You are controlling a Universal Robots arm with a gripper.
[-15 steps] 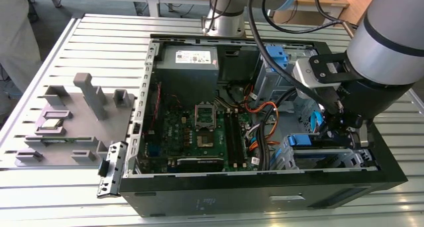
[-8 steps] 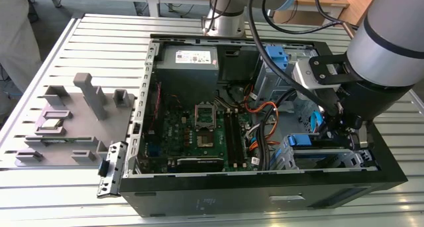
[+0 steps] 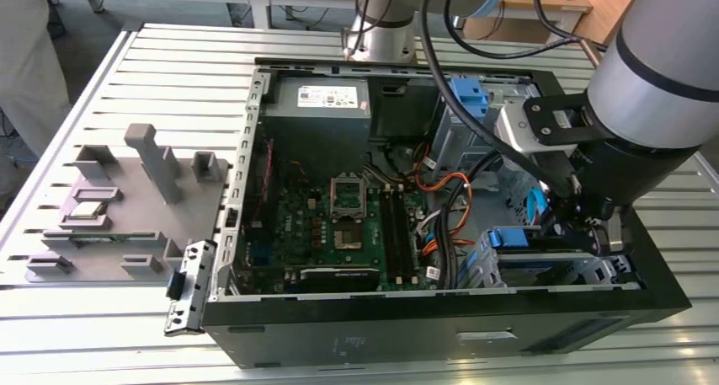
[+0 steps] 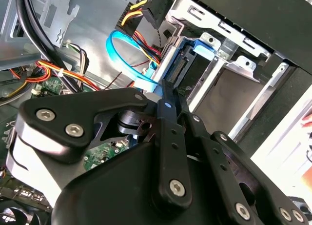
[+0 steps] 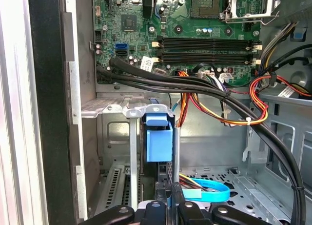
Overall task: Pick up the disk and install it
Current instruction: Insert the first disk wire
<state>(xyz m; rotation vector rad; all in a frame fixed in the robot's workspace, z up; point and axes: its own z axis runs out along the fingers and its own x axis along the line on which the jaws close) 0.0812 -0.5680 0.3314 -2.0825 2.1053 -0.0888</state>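
Observation:
The disk [image 5: 158, 137] stands on edge in the metal drive cage [image 5: 109, 108] at the corner of the open computer case [image 3: 450, 318], its blue carrier frame facing the first wrist view. It shows as a blue block [image 3: 519, 237] in the exterior view and as a dark slab with a blue tab [image 4: 187, 64] in the second wrist view. My gripper [image 5: 170, 192] is nearly shut, its two black fingers [image 4: 168, 117] a small gap apart, the tips right at the disk's end by the connector. In the exterior view the gripper [image 3: 578, 225] reaches down into the cage.
A light-blue flat cable [image 5: 209, 191] loops beside the fingers. Black and orange wire bundles [image 5: 234, 103] cross between motherboard [image 3: 337, 216] and cage. A lone blue bracket [image 3: 470, 94] and the grey power-supply box [image 3: 326, 98] sit at the case's far side. A grey fixture [image 3: 124, 200] lies outside.

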